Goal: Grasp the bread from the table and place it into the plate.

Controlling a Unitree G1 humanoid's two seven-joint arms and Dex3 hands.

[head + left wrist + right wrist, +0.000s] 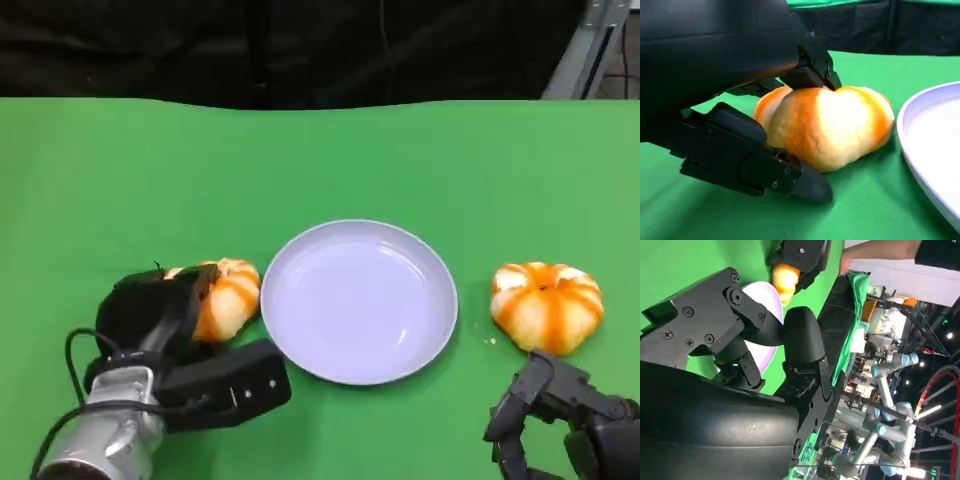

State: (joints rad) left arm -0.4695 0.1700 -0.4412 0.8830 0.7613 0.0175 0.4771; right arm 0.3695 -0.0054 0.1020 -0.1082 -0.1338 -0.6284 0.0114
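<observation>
Overhead head view, close sideways wrist views, shared plate (358,300).

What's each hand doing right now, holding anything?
Left hand: fingers open around the left bread, which still sits on the table.
Right hand: shut, holding nothing, just short of the right bread.

A round, orange-and-white striped bread (228,296) sits on the green counter (100,190), touching the left edge of the plate (300,340). The plate is pale lilac, shallow, upright and bare. A second, similar bread (547,305) lies apart from the plate's right side.
</observation>
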